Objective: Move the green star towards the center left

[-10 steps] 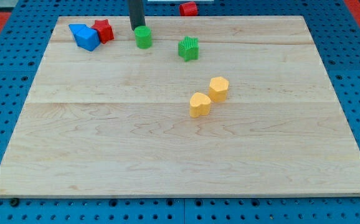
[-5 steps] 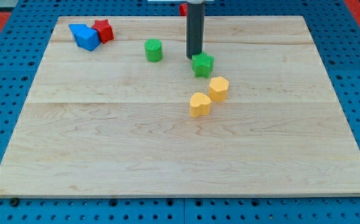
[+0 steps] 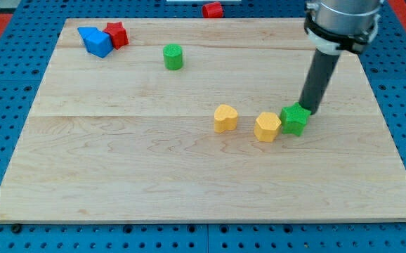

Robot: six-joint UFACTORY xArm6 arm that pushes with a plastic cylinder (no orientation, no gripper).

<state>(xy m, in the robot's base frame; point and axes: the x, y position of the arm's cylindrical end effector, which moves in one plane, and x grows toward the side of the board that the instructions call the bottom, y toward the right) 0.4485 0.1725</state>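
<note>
The green star (image 3: pixel 295 119) lies right of the board's middle, touching the yellow hexagon block (image 3: pixel 267 126) on its left. My tip (image 3: pixel 307 111) rests against the star's upper right side. The dark rod rises from there to the arm at the view's top right. A yellow heart-shaped block (image 3: pixel 225 118) lies further left, apart from the hexagon.
A green cylinder (image 3: pixel 173 56) stands near the top, left of centre. A blue block (image 3: pixel 95 41) and a red star (image 3: pixel 117 34) touch at the top left corner. A red block (image 3: pixel 213 10) lies beyond the wooden board's top edge (image 3: pixel 259 21).
My tip has swept from the green cylinder to the right and down. It pushed the green star down and right, and the yellow hexagon was shoved down and right too.
</note>
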